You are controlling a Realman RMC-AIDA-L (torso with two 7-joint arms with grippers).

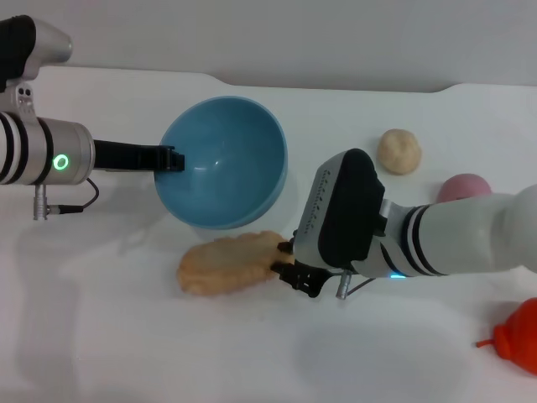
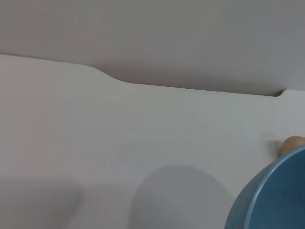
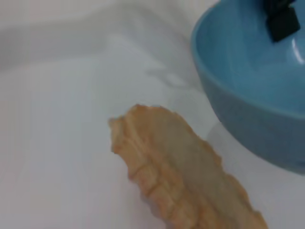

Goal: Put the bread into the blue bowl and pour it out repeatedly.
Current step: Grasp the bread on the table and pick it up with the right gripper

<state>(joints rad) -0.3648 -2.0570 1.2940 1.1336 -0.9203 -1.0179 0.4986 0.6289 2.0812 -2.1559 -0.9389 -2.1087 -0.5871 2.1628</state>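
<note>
The blue bowl (image 1: 222, 164) hangs tilted above the table with its opening turned toward me. My left gripper (image 1: 172, 158) is shut on its left rim. Part of the bowl (image 2: 274, 195) fills a corner of the left wrist view. The bread (image 1: 226, 262) lies flat on the white table just in front of the bowl, tan crusty side up. My right gripper (image 1: 284, 259) is at the bread's right end, its fingers closing on that end from both sides. The right wrist view shows the bread (image 3: 176, 171) close up with the bowl (image 3: 252, 90) behind it.
A small round tan ball (image 1: 398, 151) and a pink ball (image 1: 463, 186) sit at the back right. A red-orange object (image 1: 518, 336) lies at the front right edge. The table's back edge (image 2: 190, 89) runs behind the bowl.
</note>
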